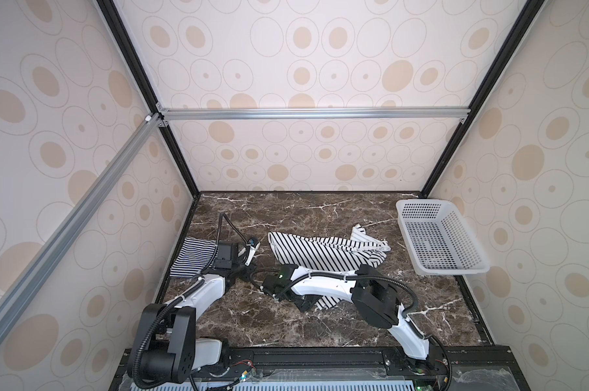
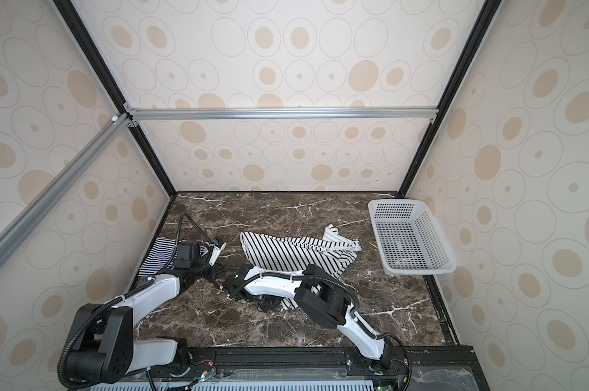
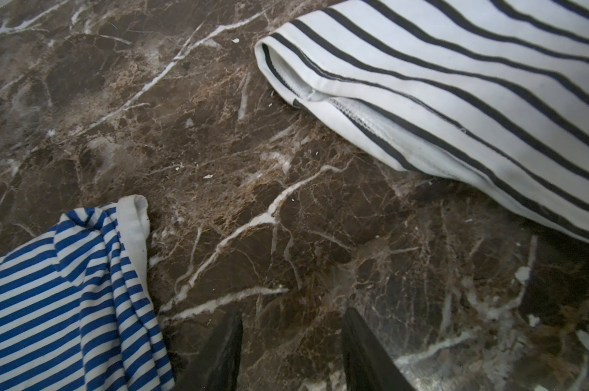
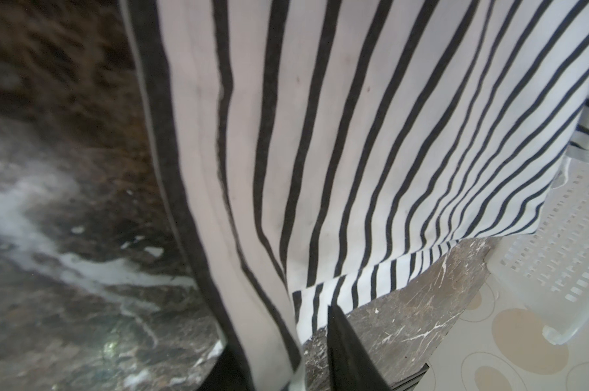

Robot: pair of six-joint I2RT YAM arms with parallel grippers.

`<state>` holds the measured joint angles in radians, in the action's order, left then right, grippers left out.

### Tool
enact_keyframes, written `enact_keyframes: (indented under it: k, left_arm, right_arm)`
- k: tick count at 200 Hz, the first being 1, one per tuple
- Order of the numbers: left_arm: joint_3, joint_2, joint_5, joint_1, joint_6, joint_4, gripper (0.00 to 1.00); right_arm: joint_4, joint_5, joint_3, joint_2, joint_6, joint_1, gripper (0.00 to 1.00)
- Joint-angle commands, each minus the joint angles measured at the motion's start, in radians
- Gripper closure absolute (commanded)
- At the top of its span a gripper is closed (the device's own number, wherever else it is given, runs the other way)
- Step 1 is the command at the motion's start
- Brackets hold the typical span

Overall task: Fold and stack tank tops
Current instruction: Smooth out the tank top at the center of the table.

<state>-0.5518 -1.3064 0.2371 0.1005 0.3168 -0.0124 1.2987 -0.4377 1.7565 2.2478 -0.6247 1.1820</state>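
Enclosure, three walls: back wall point(image 1: 303, 155), left wall point(image 1: 49, 169), right wall point(image 1: 540, 169). All papered cream, beige ovals inside thin grey rings. Black frame posts point(image 1: 130, 57) run up both back corners. Silver crossbar point(image 1: 313, 113) spans back wall between posts; second silver rail point(image 1: 66, 216) slants along left wall. Table point(image 1: 286, 210) dark brown marble, white veins, in both top views. White perforated basket point(image 1: 421, 202) at table's far right edge, against right wall. Black rail point(image 1: 320, 359) along near edge. Light soft, even.
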Motion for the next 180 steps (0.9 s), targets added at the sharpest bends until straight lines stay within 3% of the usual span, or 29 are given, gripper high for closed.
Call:
enact_keyframes:
  k: [1,23,79,119,180]
  left_arm:
    - [-0.009,-0.012,0.014,-0.008,-0.010,0.012,0.52]
    - [-0.010,-0.016,0.014,-0.008,-0.010,0.012,0.52]
    - [-0.003,-0.011,0.013,-0.007,-0.007,0.011,0.52]
    - [-0.003,-0.007,0.016,-0.008,-0.008,0.011,0.52]
    - [-0.002,0.012,0.023,-0.008,0.002,-0.004,0.52]
  right_arm:
    - [0.054,-0.051,0.025,-0.013,-0.020,0.007,0.67]
    - [0.057,-0.054,0.035,-0.010,-0.017,0.008,0.73]
    - [0.074,-0.073,0.069,-0.001,-0.021,0.006,0.74]
    - [0.062,-0.064,0.063,0.010,-0.017,0.003,0.81]
    - [-0.003,-0.012,-0.023,-0.029,-0.018,-0.013,0.77]
